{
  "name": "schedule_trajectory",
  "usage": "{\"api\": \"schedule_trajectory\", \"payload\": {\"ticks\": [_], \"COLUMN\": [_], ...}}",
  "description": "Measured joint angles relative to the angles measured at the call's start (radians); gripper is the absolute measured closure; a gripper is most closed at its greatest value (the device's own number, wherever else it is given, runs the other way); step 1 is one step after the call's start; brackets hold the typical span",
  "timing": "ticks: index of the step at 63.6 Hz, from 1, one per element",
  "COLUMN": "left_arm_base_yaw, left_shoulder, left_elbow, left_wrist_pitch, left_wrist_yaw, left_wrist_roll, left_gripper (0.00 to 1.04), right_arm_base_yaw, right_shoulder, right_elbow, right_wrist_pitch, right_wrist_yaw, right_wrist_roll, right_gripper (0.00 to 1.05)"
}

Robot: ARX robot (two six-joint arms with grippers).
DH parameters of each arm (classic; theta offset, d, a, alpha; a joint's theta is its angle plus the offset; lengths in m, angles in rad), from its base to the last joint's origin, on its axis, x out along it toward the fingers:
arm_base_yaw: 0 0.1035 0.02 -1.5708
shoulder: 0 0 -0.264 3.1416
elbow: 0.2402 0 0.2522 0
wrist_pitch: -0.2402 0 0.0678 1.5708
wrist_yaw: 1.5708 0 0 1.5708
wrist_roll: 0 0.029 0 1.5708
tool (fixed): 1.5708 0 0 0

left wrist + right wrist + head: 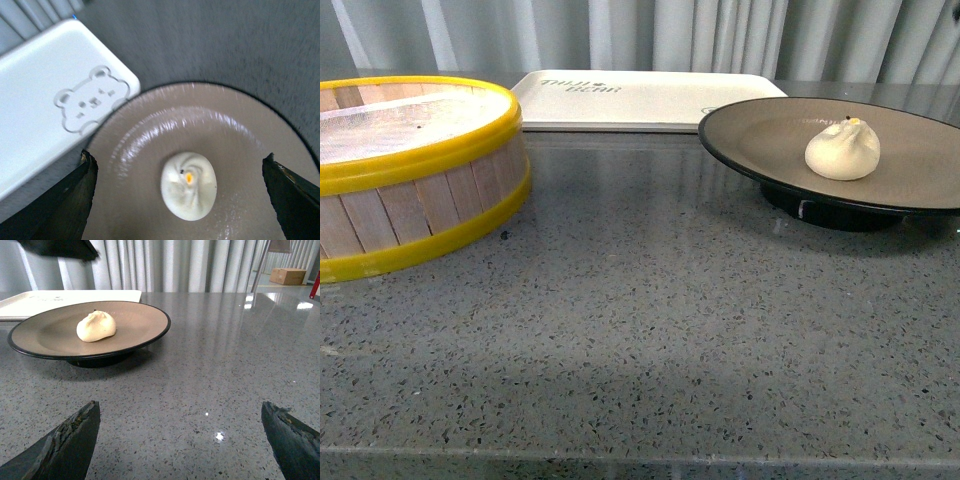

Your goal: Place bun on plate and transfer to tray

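Note:
The white pleated bun (pixel 843 149) lies on the tan, black-rimmed plate (pixel 760 135) at the right of the table. Behind it the off-white tray (pixel 640 98) lies flat. Only a dark tip of my left gripper shows in the front view, at the top right edge. In the left wrist view my left gripper (pixel 180 162) hangs open above the plate (pixel 150 150), its dark fingers well apart on either side of the bun (pixel 189 186), beside the tray (pixel 40 85). My right gripper (pixel 180 407) is open low over bare tabletop, some way short of the plate (pixel 145 315) and bun (pixel 96 326).
A wooden steamer basket with yellow rims (pixel 415 170) stands at the left of the grey speckled table (pixel 640 330). Grey curtains hang behind. The table's front edge runs along the bottom of the front view. A cardboard box (pixel 287 275) sits far off.

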Motion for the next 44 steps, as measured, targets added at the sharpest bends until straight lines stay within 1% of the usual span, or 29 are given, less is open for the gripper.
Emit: {"api": "schedule_trajectory", "payload": {"ticks": [9, 16, 22, 27, 29, 34, 36, 37, 39, 41, 44], "left_arm_base_yaw": [0.056, 0.135, 0.236, 0.318, 0.368, 0.452, 0.481, 0.501, 0.533, 0.569, 0.634], "left_shoulder": [-0.238, -0.449, -0.612, -0.704, -0.75, -0.821, -0.851, -0.872, -0.906, -0.942, -1.001], "left_elbow": [-0.216, -0.421, -0.583, -0.676, -0.723, -0.793, -0.832, -0.866, -0.924, -0.982, -1.079], "left_wrist_pitch": [0.132, 0.192, 0.199, 0.199, 0.198, 0.19, 0.224, 0.272, 0.348, 0.412, 0.49], "left_wrist_yaw": [0.003, 0.016, 0.05, 0.074, 0.095, 0.137, 0.108, 0.077, 0.061, 0.074, 0.131], "left_wrist_roll": [0.019, 0.021, 0.025, 0.046, 0.054, 0.061, 0.042, 0.024, -0.002, -0.03, -0.06], "left_gripper": [0.07, 0.07, 0.07, 0.07, 0.07, 0.07, 0.1, 0.13, 0.19, 0.24, 0.33], "right_arm_base_yaw": [0.0, 0.0, 0.0, 0.0, 0.0, 0.0, 0.0, 0.0, 0.0, 0.0, 0.0], "right_shoulder": [0.0, 0.0, 0.0, 0.0, 0.0, 0.0, 0.0, 0.0, 0.0, 0.0, 0.0], "right_elbow": [0.0, 0.0, 0.0, 0.0, 0.0, 0.0, 0.0, 0.0, 0.0, 0.0, 0.0], "right_wrist_pitch": [0.0, 0.0, 0.0, 0.0, 0.0, 0.0, 0.0, 0.0, 0.0, 0.0, 0.0], "right_wrist_yaw": [0.0, 0.0, 0.0, 0.0, 0.0, 0.0, 0.0, 0.0, 0.0, 0.0, 0.0], "right_wrist_roll": [0.0, 0.0, 0.0, 0.0, 0.0, 0.0, 0.0, 0.0, 0.0, 0.0, 0.0], "right_gripper": [0.08, 0.08, 0.08, 0.08, 0.08, 0.08, 0.08, 0.08, 0.08, 0.08, 0.08]}}
